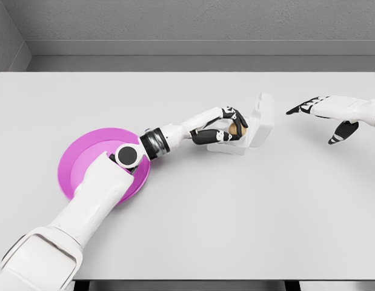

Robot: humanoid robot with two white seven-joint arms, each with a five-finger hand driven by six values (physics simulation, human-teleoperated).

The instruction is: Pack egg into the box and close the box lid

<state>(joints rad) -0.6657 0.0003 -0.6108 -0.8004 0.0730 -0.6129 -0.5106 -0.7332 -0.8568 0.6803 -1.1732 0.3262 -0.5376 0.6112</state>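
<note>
Brown and fragile, the egg [237, 130] is sitting pinched in my left hand [222, 128] right over the open white box [260, 121], so I'm gripping its sides gently while my right hand [323, 112] is hovering empty, fingers spread.

Both arms are glossy white, built of smooth rounded shells. The left arm [90, 200], crossing the table [193, 230], shows a round black joint cap and a ribbed dark-grey wrist cuff. The left hand [220, 127] and right hand [332, 115] have black-tipped, black-jointed fingers.
</note>
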